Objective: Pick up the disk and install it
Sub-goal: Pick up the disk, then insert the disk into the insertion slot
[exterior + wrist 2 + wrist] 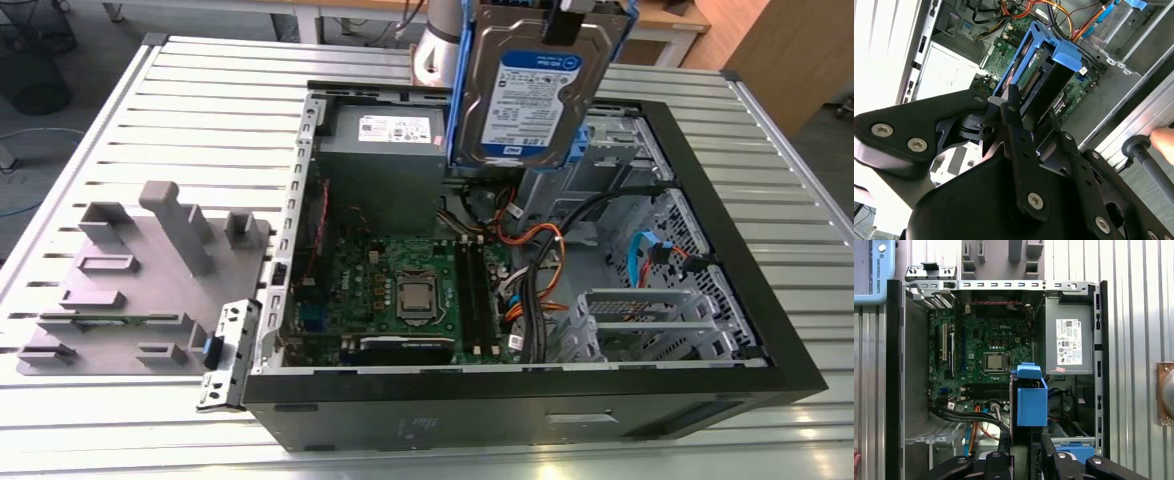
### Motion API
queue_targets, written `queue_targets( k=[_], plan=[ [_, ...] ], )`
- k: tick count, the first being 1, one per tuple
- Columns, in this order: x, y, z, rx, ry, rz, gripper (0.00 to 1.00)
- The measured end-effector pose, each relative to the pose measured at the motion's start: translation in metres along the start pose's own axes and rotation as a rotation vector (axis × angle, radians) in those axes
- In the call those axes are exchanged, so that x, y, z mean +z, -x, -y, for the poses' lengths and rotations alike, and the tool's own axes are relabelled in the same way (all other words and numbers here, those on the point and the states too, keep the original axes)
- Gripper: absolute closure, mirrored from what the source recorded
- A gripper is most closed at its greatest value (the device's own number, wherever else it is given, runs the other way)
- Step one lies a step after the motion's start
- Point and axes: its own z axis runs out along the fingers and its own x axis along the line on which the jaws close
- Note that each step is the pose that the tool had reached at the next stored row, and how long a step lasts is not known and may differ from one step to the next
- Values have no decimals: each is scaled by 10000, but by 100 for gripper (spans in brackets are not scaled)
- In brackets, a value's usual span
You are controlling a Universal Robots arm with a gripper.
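Closest of all in both wrist views is the black claw (1032,103), and its two fingers (1015,115) are closed in tight on the disk (1040,80), one on each side. Blue plastic rails run along the disk's edges and a blue tab sticks out at its far end. Seen in the first wrist view, the claw (1025,439) holds the disk (1031,400) up in the air over the open computer case (895,365). In the exterior view the disk (534,90) hangs upright, high above the case (534,410), and its white and blue label faces the camera. It is clear of everything inside the case. The case is open on top, so all its insides show. Down below the disk sit a green board (400,285), a bunch of orange and black wires (534,240) and a grey box (380,135) with a white sticker. The case lies on a table (200,100) made of metal slats. Farther off, on the exterior view's left, a grey plastic stand (134,270) rests on the table beside the case.
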Motion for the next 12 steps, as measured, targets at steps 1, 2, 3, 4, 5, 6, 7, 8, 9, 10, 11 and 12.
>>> queue_targets(
  k=[1, 2, 3, 4, 5, 6, 7, 8, 9, 10, 11, 12],
  plan=[
    [-1, -18, 1, 0, 0, 0, 65],
    [-1, -36, 1, 0, 0, -1, 65],
    [-2, -53, 1, 0, 0, 0, 65],
    [-2, -71, 2, 0, 0, 0, 65],
    [-2, -87, 2, 0, 0, 1, 65],
    [-3, -104, 3, 0, 0, 1, 65],
    [-3, -121, 3, 0, 0, 0, 65],
    [-4, -137, 4, 0, 0, -1, 65],
    [-5, -153, 4, 0, 0, -1, 65],
    [-5, -169, 5, 0, 0, 1, 65],
    [-5, -184, 5, 0, 0, 1, 65],
    [-5, -199, 5, 0, 0, 1, 65]
  ],
)
